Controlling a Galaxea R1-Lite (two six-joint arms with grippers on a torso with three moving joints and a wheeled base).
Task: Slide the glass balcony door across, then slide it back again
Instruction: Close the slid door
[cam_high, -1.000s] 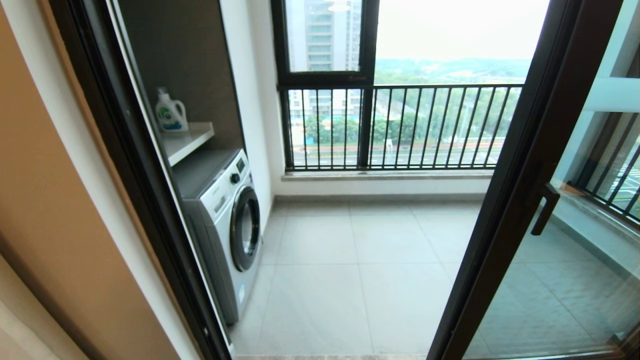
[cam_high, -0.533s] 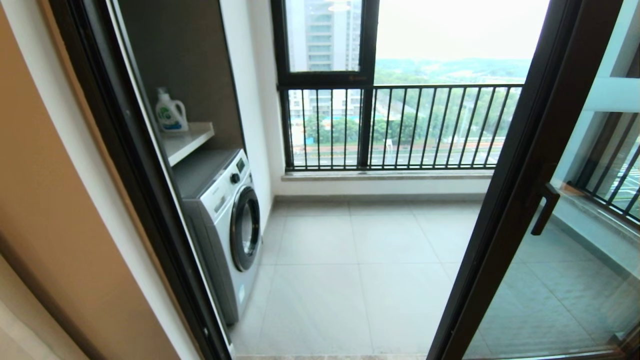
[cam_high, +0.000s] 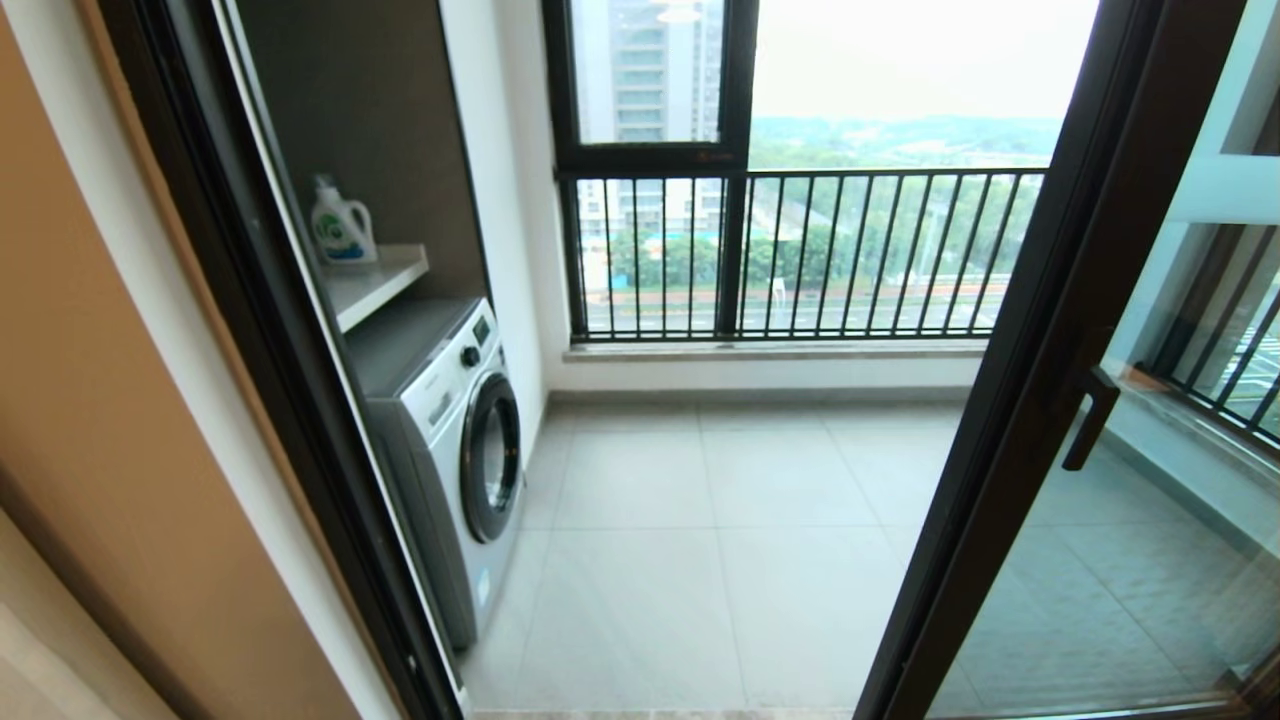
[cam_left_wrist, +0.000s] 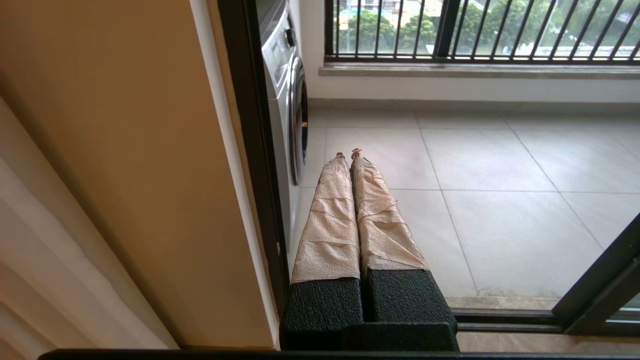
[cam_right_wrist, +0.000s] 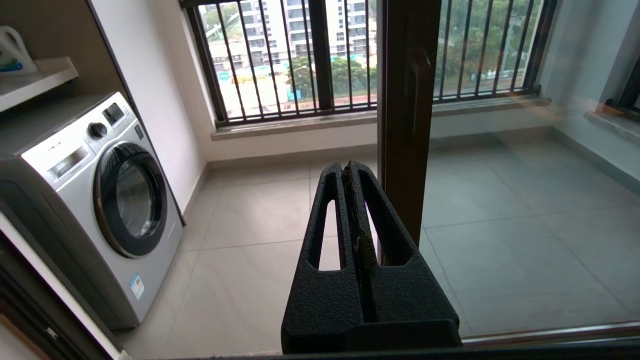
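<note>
The glass balcony door (cam_high: 1040, 350) stands at the right, its dark brown frame edge slanting down the head view. It carries a dark handle (cam_high: 1090, 420) and a frosted band (cam_high: 1225, 190); no characters show on the band here. The doorway left of it is open onto the balcony. Neither gripper shows in the head view. My right gripper (cam_right_wrist: 346, 165) is shut and empty, just beside the door's frame edge (cam_right_wrist: 405, 100), not touching it. My left gripper (cam_left_wrist: 348, 152), its fingers wrapped in beige tape, is shut and empty near the left jamb (cam_left_wrist: 250, 150).
A washing machine (cam_high: 450, 450) stands inside the balcony at the left, under a shelf with a detergent bottle (cam_high: 342, 225). The black outer window with railing bars (cam_high: 800, 250) closes the far side. Grey floor tiles (cam_high: 700, 560) lie beyond the floor track (cam_left_wrist: 500, 320).
</note>
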